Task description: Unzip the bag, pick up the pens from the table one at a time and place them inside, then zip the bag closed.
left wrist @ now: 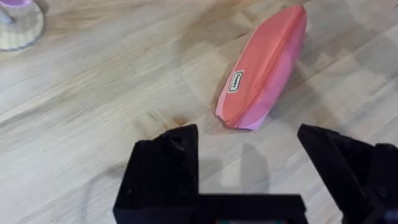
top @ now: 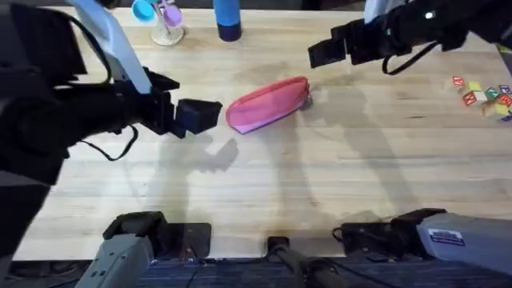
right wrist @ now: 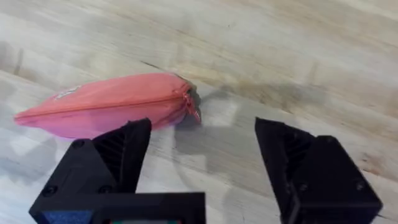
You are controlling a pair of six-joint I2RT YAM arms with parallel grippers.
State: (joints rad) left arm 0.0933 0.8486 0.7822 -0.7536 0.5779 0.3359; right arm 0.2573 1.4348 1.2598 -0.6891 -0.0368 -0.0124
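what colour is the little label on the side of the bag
White with dark print, on the pink bag; the label shows best in the left wrist view.

Soft matt pink cloth bag (top: 268,104), smooth pale wooden plank table (top: 320,184)

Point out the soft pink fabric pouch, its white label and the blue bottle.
Soft pink fabric pouch (top: 268,104), overhead view, middle of its body.
White label (left wrist: 237,81), left wrist view, label centre.
Blue bottle (top: 227,18), overhead view, its side.

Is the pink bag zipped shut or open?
Shut. The bag lies flat on the table; its zipper line looks closed end to end.
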